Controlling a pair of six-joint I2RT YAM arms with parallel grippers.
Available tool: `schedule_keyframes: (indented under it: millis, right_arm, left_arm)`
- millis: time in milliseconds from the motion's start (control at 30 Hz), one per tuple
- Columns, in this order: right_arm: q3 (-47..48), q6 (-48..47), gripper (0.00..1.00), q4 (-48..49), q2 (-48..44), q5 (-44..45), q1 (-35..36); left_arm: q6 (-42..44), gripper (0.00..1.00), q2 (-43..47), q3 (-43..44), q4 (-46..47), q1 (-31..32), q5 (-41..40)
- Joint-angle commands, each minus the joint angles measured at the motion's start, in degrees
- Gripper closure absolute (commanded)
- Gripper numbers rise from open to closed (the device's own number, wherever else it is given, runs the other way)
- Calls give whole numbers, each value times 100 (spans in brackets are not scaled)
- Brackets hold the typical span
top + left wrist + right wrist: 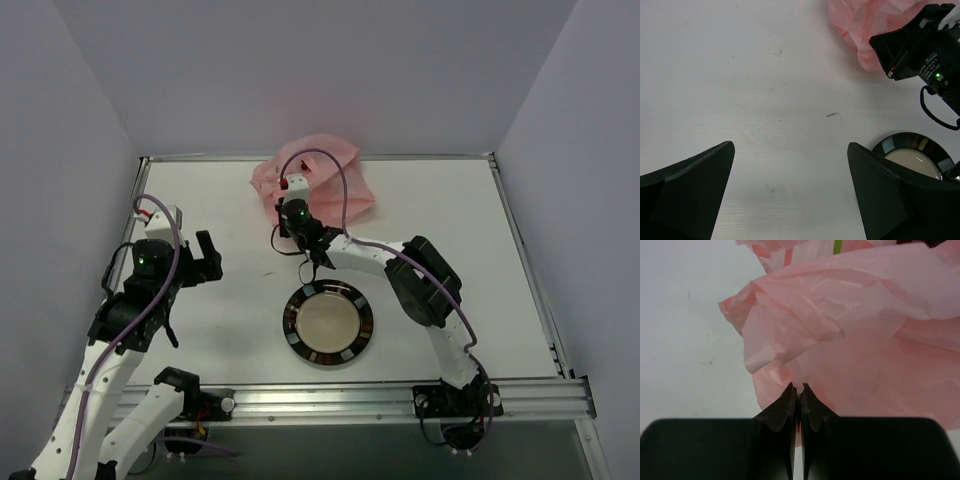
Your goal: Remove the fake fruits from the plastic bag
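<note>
1. plastic bag (330, 180): crumpled pink heap at upper centre of the top view, lying on the bench (450, 220) close to the back edge.
2. right pincer (800, 392): jaws closed tight at the bag's near lower fold. Its wrist view shows a pink sliver in the slit between the fingers (785, 407), so it has a pinch of bag film.
3. Right arm reaches from the lower right base diagonally to the bag's lower left edge.
4. left pincer (790, 145): jaws as wide apart as they go, nothing between them, hanging over bare bench at mid left of the top view, well apart from the bag.
5. fake fruits: can't make any out; the bag folds hide the contents. There is a green streak (838, 246) at the top edge of the right wrist view, but I can't tell what it is.
6. plate (290, 322): round, dark rim, pale centre, lower centre of the top view, between the bag and the arm bases.
</note>
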State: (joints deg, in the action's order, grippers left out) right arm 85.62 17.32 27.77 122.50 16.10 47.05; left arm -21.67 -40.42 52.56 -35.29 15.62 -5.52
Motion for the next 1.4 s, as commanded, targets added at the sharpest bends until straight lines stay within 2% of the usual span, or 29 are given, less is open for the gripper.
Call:
schedule_keyframes:
  millis: [0,167,267,400,433,533,633,733,800,1000,1067,1133,1167,1200,1233,1300,1367]
  right_arm:
    - [-492,-281,100,571,-856,105,-73]
    - [-2124,-388,100,642,-2009,-360,-283]
    - [-2751,-230,100,624,-2686,-773,-652]
    - [-3612,-27,100,625,-3301,-1362,-1197]
    - [-3675,25,100,616,-3442,-1459,-1372]
    - [-3790,78,100,440,-3653,-1757,-1645]
    - [-3930,149,100,334,-3846,-1943,-1804]
    - [-4097,254,100,334,-4022,-2057,-1989]
    - [-4176,315,100,369,-4093,-2181,-2094]
    - [-4308,404,100,387,-4365,-2374,-2270]
    - [-4326,421,100,387,-4436,-2401,-2296]
    - [-4352,439,100,387,-4480,-2453,-2340]
    - [-4361,447,100,387,-4489,-2471,-2349]
    - [-4396,448,100,396,-4489,-2462,-2375]
    - [-4414,448,100,387,-4506,-2462,-2419]
    - [-4449,439,100,378,-4506,-2471,-2481]
    - [-4458,413,100,335,-4507,-2471,-2621]
  left_arm:
    - [-223,5,-342,158,338,-138,410]
    - [-575,5,-949,272,846,-138,938]
    - [-681,6,-1467,509,1119,20,1009]
    - [-532,6,-2178,930,1481,897,492]
    - [-331,6,-2328,1062,1542,1360,325]
    - [283,6,-2926,1686,1613,1978,16]
    - [1134,6,-3532,2344,1499,2269,-361]
    - [1708,6,-4156,2845,1604,2341,-187]
    - [1894,6,-4708,3250,1350,2384,33]
    - [2571,6,-5860,4323,972,2437,-344]
    - [2764,6,-6134,4596,813,2437,-747]
    - [2948,1,-6503,4939,769,2437,-1081]
    - [2984,11,-6600,5027,786,2446,-1283]
    - [2976,49,-6740,5167,830,2446,-1520]
    - [2924,67,-6768,5177,978,2446,-1783]
    - [2836,97,-6637,4985,1199,2446,-1961]
    - [2538,98,-6392,4652,1594,2446,-2154]
